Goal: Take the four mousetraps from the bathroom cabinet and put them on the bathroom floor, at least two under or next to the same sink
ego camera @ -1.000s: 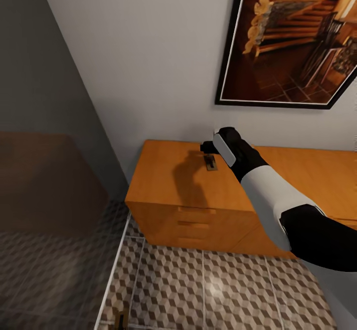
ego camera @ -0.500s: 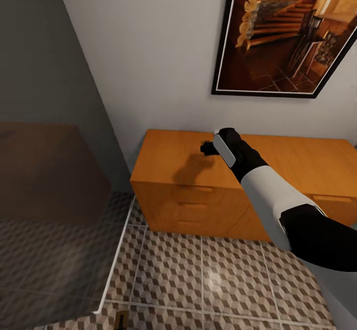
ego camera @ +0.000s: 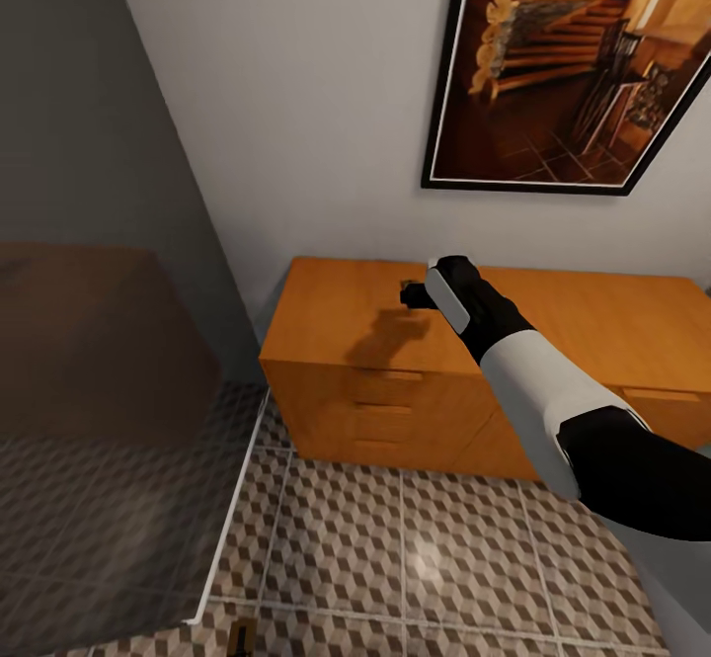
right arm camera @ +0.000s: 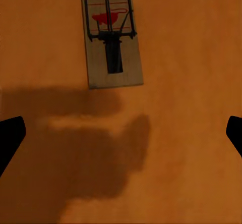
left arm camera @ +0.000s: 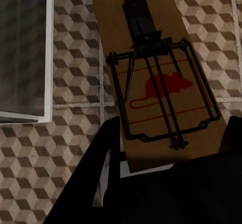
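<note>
While right gripper [ego camera: 413, 293] hovers over cabinet [ego camera: 346, 341], fingers spread wide, nothing between them, one mousetrap [right arm camera: 112, 35] lies flat on cabinet top just ahead of fingertips. Left gripper [left arm camera: 166, 183] pinches second mousetrap [left arm camera: 159, 82] by its end, board hanging above bathroom floor [left arm camera: 30, 173]. Third trap [ego camera: 240, 637] lies on floor tiles well apart from cabinet front.

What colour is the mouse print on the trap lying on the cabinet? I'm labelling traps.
Red, on the mousetrap lying on the cabinet; clearest in the right wrist view.
</note>
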Motion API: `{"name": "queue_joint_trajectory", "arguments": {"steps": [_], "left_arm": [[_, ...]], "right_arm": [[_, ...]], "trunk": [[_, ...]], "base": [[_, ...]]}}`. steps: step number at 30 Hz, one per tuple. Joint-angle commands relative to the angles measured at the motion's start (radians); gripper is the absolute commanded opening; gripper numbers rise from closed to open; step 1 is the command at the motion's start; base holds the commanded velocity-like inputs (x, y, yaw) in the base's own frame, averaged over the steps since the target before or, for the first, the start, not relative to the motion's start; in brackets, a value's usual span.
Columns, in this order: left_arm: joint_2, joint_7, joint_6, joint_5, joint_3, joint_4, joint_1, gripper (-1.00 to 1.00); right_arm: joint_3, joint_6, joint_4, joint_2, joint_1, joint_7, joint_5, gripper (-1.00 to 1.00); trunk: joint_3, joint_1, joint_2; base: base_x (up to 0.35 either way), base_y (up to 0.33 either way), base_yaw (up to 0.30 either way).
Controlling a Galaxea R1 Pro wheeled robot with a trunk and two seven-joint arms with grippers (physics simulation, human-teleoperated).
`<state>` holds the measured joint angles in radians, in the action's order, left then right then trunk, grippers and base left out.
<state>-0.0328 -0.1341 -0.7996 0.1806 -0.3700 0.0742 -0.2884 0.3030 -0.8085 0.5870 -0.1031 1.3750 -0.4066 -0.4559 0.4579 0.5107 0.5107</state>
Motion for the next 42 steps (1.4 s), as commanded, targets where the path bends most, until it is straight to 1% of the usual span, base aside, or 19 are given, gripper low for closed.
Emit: {"name": "queue_joint_trajectory", "arguments": {"steps": [1, 10, 24, 42], "left_arm": [[-0.001, -0.004, -0.006, 0.005, -0.009, 0.004, -0.001, -1.0], [-0.001, -0.004, -0.006, 0.005, -0.009, 0.004, -0.001, -1.0], [-0.001, -0.004, -0.005, 0.005, -0.009, 0.004, -0.001, -1.0], [-0.001, -0.004, -0.006, 0.005, -0.009, 0.004, -0.001, -1.0]], "right_arm": [[0.005, -0.002, 0.001, 0.001, 0.001, -0.009, -0.01, 1.0], [0.005, 0.001, -0.014, 0.001, 0.001, -0.009, -0.01, 1.0], [0.005, 0.006, -0.02, 0.002, 0.001, -0.009, -0.01, 1.0], [0.005, 0.006, -0.019, 0.002, 0.001, -0.009, -0.01, 1.0]], "trunk": [[0.001, 0.001, 0.001], [0.001, 0.001, 0.001], [0.001, 0.001, 0.001], [0.008, 0.001, 0.001]], "base": [[0.134, 0.0, 0.0], [0.143, 0.0, 0.0], [0.008, 0.0, 0.0], [0.0, 0.0, 0.0]]}}
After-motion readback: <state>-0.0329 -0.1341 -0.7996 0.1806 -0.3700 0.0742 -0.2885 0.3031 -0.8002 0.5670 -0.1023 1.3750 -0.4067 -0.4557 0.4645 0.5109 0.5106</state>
